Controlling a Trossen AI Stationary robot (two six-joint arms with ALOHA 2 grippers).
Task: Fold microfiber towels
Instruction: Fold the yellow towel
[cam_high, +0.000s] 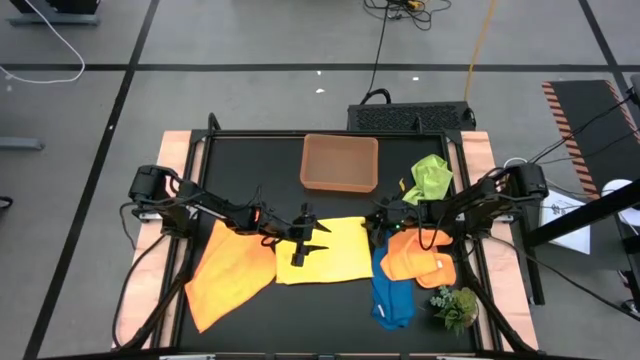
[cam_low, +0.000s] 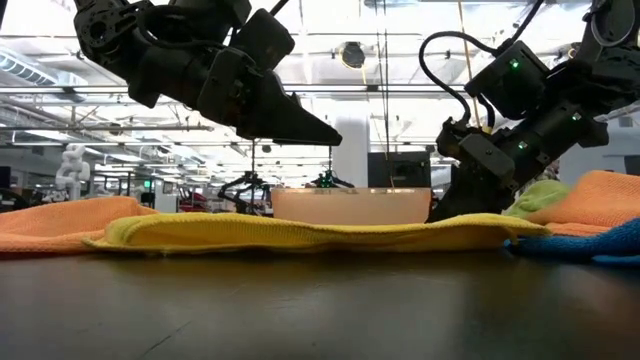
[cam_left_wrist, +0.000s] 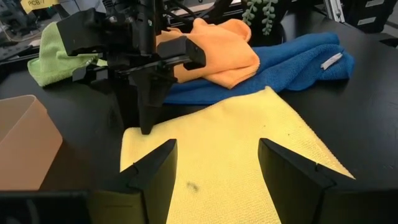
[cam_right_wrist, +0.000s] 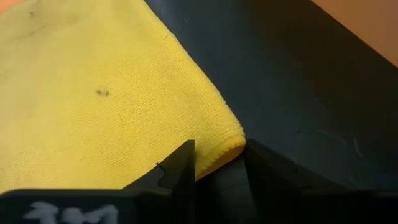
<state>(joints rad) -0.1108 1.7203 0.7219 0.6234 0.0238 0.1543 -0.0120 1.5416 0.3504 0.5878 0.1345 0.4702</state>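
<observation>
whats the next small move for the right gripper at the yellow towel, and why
Probably close the right gripper fully on the yellow towel's corner, then lift. In the right wrist view its fingers straddle that corner, low at the table, with a gap left between them. The left gripper hangs open above the towel's other side, not gripping yet, so it likely needs to come down next.

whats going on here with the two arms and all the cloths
Two robot arms are working on a yellow towel lying flat in the middle of the table. The right gripper is down at the towel's far right corner, its fingers straddling the corner with a gap between them. The left gripper hovers open above the towel's left part. The yellow towel is already folded over once. An orange towel, a blue towel and a lime green towel lie around it.
</observation>
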